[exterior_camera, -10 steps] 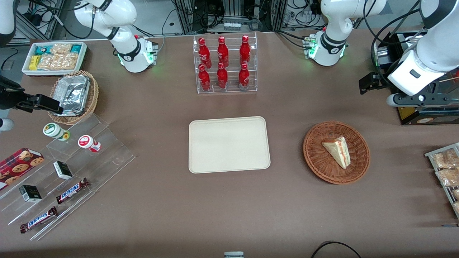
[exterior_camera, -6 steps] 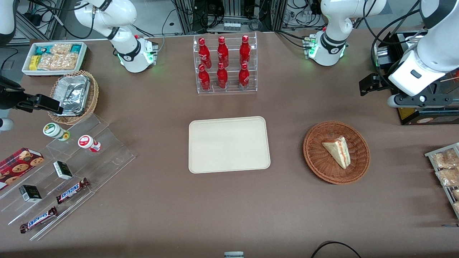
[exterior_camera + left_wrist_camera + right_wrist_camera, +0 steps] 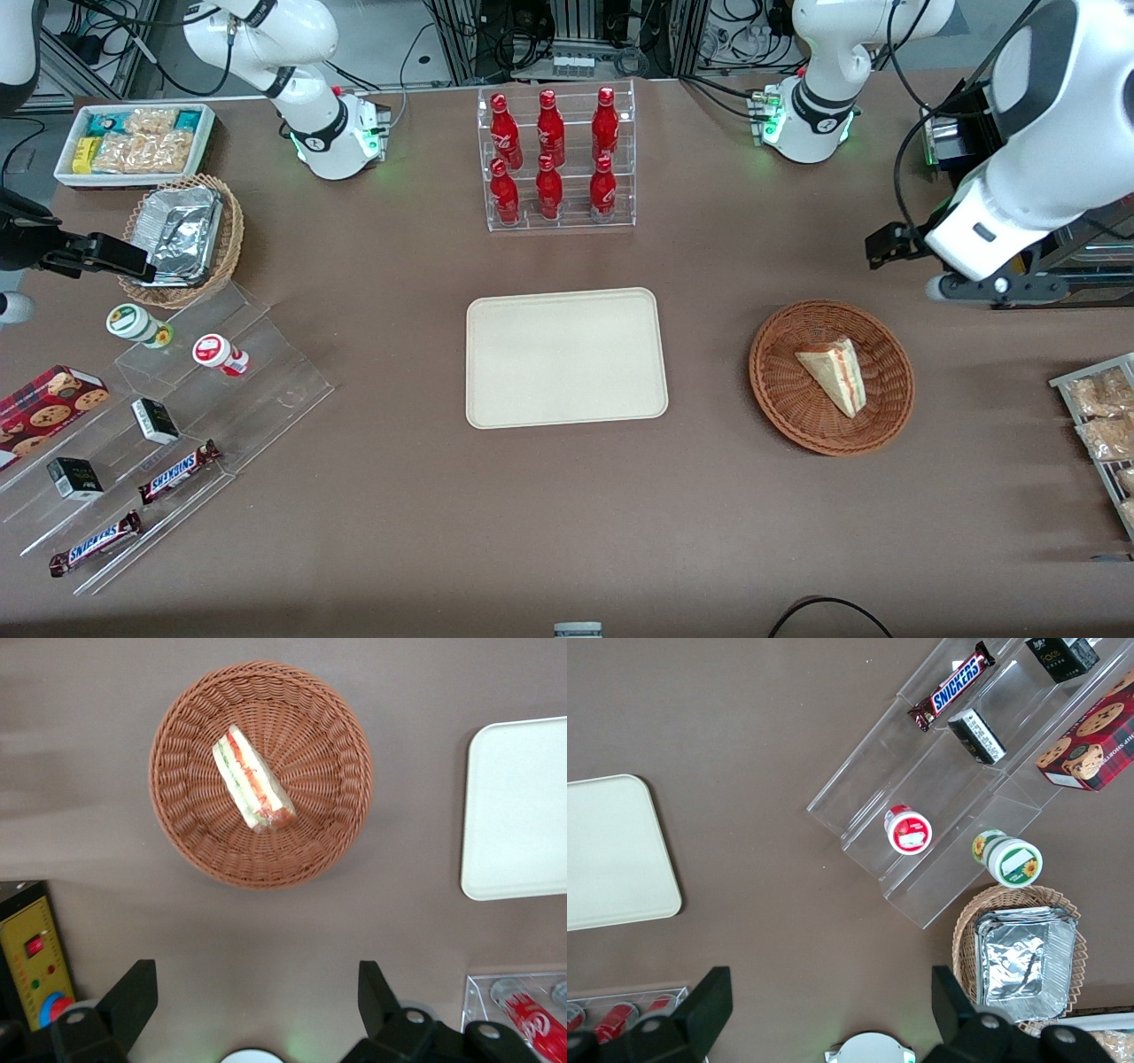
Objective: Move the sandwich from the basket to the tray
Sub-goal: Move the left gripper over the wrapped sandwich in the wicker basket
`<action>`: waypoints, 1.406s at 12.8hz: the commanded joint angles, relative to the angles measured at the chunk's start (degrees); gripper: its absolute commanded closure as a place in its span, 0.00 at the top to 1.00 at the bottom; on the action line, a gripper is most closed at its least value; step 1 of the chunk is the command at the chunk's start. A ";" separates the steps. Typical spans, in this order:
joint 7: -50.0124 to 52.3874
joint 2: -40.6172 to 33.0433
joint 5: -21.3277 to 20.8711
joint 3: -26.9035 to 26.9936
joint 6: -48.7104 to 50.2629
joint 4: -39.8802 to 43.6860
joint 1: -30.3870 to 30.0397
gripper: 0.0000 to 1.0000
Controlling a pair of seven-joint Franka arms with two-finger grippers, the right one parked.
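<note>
Triangular sandwich (image 3: 252,780) lying in round woven wicker basket (image 3: 182,824), smooth cream rounded-corner tray (image 3: 567,356) beside it, gripper (image 3: 255,999) spread wide, hovering above bare table farther from the front camera than the basket

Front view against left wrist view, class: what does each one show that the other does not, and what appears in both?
Only the front view shows the snack bars on the clear stepped stand, the foil trays in their tan basket, and the whole tray. Only the left wrist view shows the sandwich's filling edge close up. Both show the gripper, open, above bare table beside the basket. Both show the sandwich lying in the basket, the tray with nothing on it, and the red bottles.
</note>
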State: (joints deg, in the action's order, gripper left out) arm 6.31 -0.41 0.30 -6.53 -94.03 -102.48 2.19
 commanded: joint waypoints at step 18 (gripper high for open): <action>25.63 6.38 0.32 0.37 -40.07 -23.55 -0.26 1.00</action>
State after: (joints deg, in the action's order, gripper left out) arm 23.85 4.51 0.30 -6.04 -130.74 -125.86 2.02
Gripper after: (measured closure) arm 0.000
